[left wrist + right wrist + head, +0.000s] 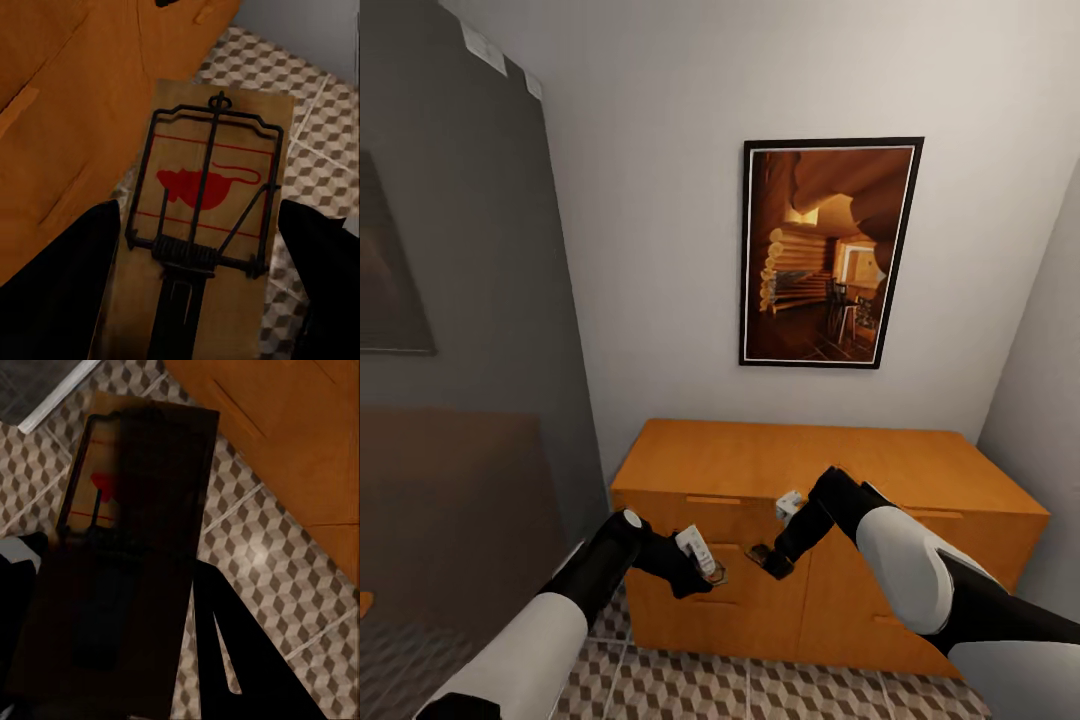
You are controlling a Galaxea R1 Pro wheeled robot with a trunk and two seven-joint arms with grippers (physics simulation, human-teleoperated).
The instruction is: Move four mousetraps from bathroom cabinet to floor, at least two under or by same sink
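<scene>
At the left of the head frame a grey wall is seen, with the left gripper (705, 565) low and left of centre, in front of the cabinet (780, 460). In the left wrist view a trap (206, 225) is pinched between the two dark fingers (60, 285) — a flat wooden board with a black wire bar, a coil spring and a red mouse printed on it, held over the edge where the cabinet front meets the floor (315, 172). Towards the centre of the head frame the right gripper (765, 560) is seen, close beside the left one and level with the drawer handles. In the right wrist view a second trap (127, 532) lies against the fingers (232, 652), shadowed and over the cube-patterned tiles; it is judged to be gripped, though the contact itself is dark. Above the cabinet, right of centre, a framed picture (828, 252) hangs on the white wall. The boards are judged light and stiff, thin enough to slip if squeezed weakly — the plain wooden edges are the place to be held, since the wire bar and spring are springy and could snap shut if pressed.
</scene>
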